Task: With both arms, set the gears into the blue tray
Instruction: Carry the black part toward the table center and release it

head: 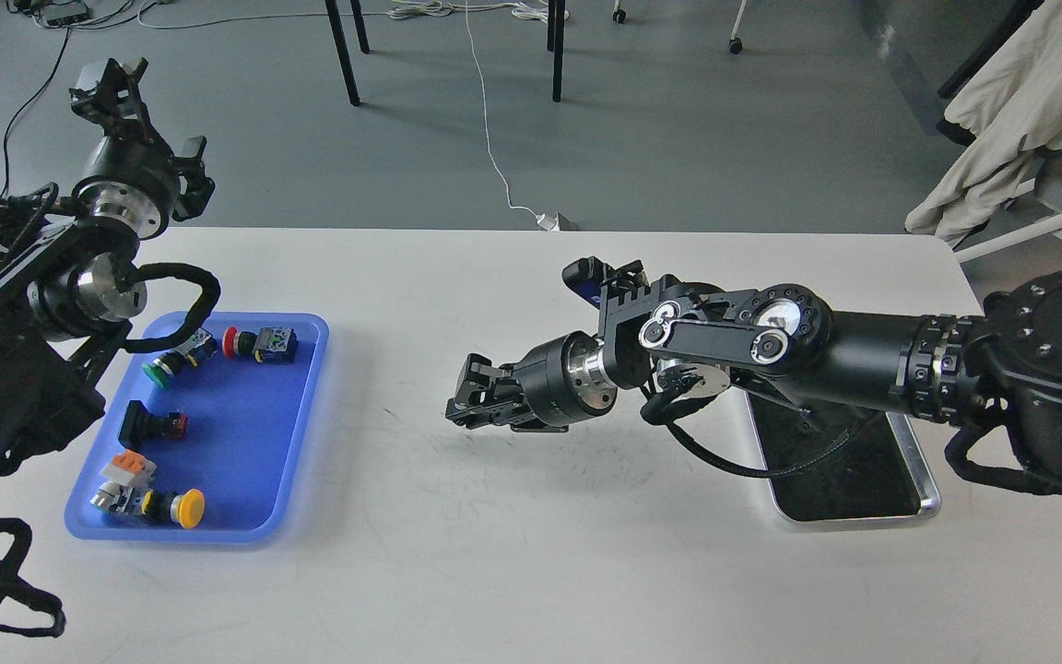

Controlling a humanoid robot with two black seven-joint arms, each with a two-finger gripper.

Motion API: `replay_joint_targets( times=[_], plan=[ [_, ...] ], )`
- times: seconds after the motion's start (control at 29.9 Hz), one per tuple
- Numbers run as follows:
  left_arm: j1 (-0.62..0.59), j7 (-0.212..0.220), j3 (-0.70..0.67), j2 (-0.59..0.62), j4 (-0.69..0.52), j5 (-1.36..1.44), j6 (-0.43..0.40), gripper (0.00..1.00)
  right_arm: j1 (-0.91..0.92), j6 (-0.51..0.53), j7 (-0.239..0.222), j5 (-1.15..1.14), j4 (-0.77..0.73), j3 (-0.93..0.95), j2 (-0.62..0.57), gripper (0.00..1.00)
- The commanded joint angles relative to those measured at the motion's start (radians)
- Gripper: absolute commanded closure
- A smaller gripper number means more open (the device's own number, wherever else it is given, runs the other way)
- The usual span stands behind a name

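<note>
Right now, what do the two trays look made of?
Blue tray: likely plastic, with even opaque colour, a soft sheen and a rounded moulded rim. Silver tray: likely metal, with a bright polished rim and a dark mirror-like floor.

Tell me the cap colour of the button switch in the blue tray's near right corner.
Yellow. The button switch lies in the blue tray, clearest in the head view.

Tray [305, 406] with switches [259, 343] lies left on table [494, 572]; metal tray [927, 503] right, under arm [863, 355].
</note>
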Motion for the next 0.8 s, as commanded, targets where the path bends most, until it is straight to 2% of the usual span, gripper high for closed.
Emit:
replay_joint_targets(
  times=[0.0, 0.2, 0.4, 0.5, 0.53, 0.6, 0.64, 0.7, 0.77],
  plan=[
    [0.002, -0.001, 0.000, 0.005, 0.000, 0.000, 0.001, 0.02, -0.009, -0.005, -0.051, -0.001, 0.003, -0.006, 0.000, 0.98],
    [0.002, -0.001, 0.000, 0.011, 0.000, 0.000, 0.001, 0.02, -0.029, -0.052, -0.099, -0.005, 0.013, -0.025, 0.000, 0.97],
    [0.003, -0.001, 0.000, 0.028, 0.001, -0.003, 0.000, 0.02, -0.049, -0.054, -0.103, -0.014, 0.014, -0.041, 0.000, 0.96],
    [0.003, -0.001, 0.000, 0.026, 0.003, -0.003, 0.000, 0.02, -0.055, -0.054, -0.111, -0.020, 0.014, -0.043, 0.000, 0.90],
    [0.003, -0.001, 0.000, 0.026, 0.003, -0.003, 0.000, 0.02, -0.057, -0.055, -0.114, -0.023, 0.014, -0.043, 0.000, 0.86],
    [0.003, -0.001, 0.000, 0.026, 0.003, -0.003, 0.000, 0.02, -0.058, -0.061, -0.116, -0.024, 0.013, -0.044, 0.000, 0.70],
    [0.003, -0.001, 0.000, 0.026, 0.003, -0.003, 0.000, 0.02, -0.058, -0.064, -0.116, -0.024, 0.013, -0.043, 0.000, 0.60],
    [0.003, -0.001, 0.000, 0.025, 0.003, -0.003, 0.000, 0.02, -0.058, -0.069, -0.116, -0.021, 0.013, -0.043, 0.000, 0.32],
    [0.003, -0.001, 0.000, 0.026, 0.003, -0.003, 0.000, 0.02, -0.060, -0.071, -0.114, -0.015, 0.009, -0.043, 0.000, 0.22]
  ],
)
